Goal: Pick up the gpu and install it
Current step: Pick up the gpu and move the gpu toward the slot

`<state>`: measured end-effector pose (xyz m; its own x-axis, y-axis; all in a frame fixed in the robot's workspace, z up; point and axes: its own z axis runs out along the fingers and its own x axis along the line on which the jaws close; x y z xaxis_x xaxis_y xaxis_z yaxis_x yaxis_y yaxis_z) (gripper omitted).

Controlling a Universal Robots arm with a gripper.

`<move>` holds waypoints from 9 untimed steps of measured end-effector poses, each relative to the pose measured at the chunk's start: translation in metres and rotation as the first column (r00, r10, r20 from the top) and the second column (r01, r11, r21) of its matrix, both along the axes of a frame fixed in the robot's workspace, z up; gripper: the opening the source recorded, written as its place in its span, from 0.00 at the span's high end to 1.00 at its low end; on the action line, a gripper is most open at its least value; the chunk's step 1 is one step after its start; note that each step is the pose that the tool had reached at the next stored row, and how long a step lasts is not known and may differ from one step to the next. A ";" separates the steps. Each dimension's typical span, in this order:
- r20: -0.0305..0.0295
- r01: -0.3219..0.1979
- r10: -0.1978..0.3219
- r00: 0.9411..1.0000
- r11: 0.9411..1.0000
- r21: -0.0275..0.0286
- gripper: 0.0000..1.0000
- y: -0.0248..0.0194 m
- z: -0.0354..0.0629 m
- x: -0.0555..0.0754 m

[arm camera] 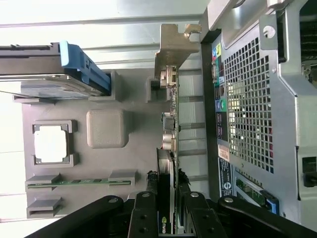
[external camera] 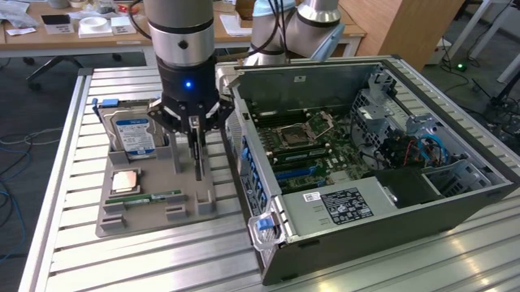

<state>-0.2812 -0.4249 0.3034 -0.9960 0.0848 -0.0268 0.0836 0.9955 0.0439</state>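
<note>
one arm (external camera: 182,36) points straight down over the tray (external camera: 142,216), jaws clamped on the upright gpu (arm camera: 169,124).

1. A robotics lab or workshop: a robot arm (external camera: 180,36) hangs over a slatted metal table (external camera: 122,261), and a second arm (external camera: 313,24) stands just behind the table.
2. An open PC case (external camera: 382,234) sits on the table with its motherboard (external camera: 309,140) exposed. Beside it is a grey tray (external camera: 154,213) slotted for computer parts.
3. Behind are a wooden desk (external camera: 33,39) strewn with boxes and papers, and an office chair (external camera: 57,64).
4. Loose cables (external camera: 16,143) trail across the grey floor.
</note>
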 end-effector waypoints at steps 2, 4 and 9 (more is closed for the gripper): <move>0.000 -0.002 0.002 1.000 1.000 0.000 0.74 0.0000 0.0048 0.000; 0.001 -0.005 0.005 1.000 1.000 0.000 0.74 0.0000 0.0086 0.000; 0.001 -0.013 0.013 1.000 1.000 0.000 0.74 0.0000 0.0183 0.000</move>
